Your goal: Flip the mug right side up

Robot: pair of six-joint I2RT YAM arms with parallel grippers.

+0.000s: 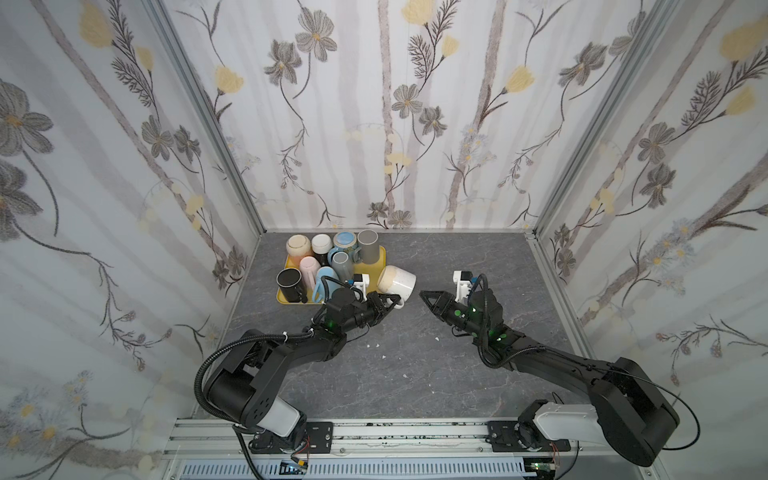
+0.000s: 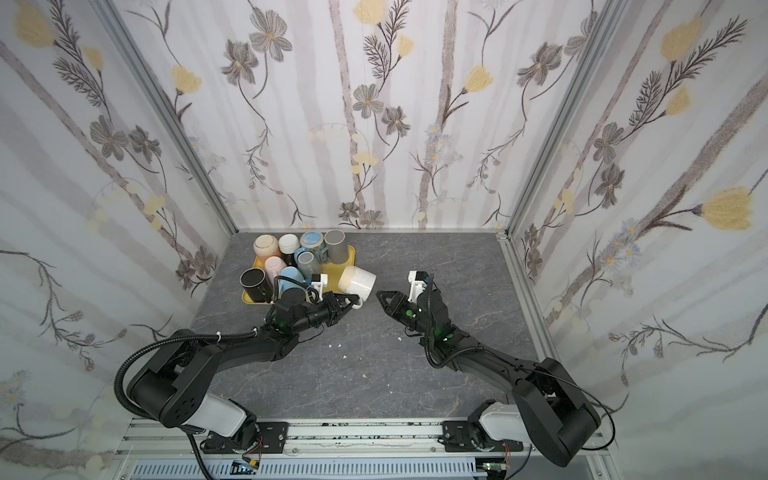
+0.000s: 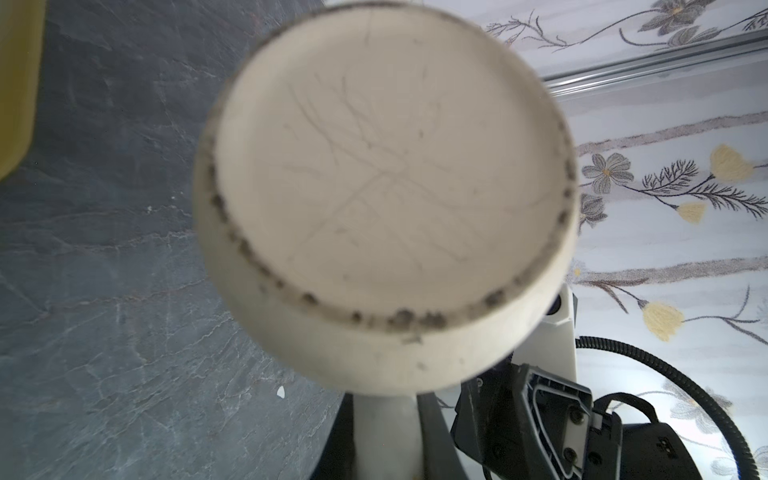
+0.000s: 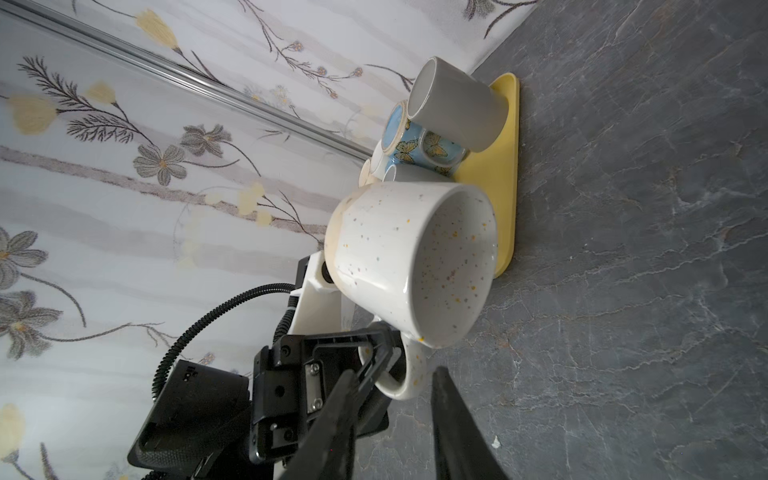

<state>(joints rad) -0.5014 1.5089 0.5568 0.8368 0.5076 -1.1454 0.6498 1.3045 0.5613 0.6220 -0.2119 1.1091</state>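
While both top views show the whole bench (image 1: 415, 365), the right wrist view shows the left claw (image 4: 374, 365) pinched shut on the handle of the mug (image 4: 411, 257) — the mug is held on its side in the air, just beside the yellow tray (image 4: 505, 187). The left wrist view shows mostly the mug's blurry bottom (image 3: 386, 174). The right claw (image 1: 424, 296) waits near the mug, its jaws a little apart and not touching it. Other cups (image 1: 332, 259) crowd the tray, partly hidden.

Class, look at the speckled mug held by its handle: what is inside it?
The speckled mug looks empty: only its speckled inner wall shows in the right wrist view. Its bottom stays out of sight.
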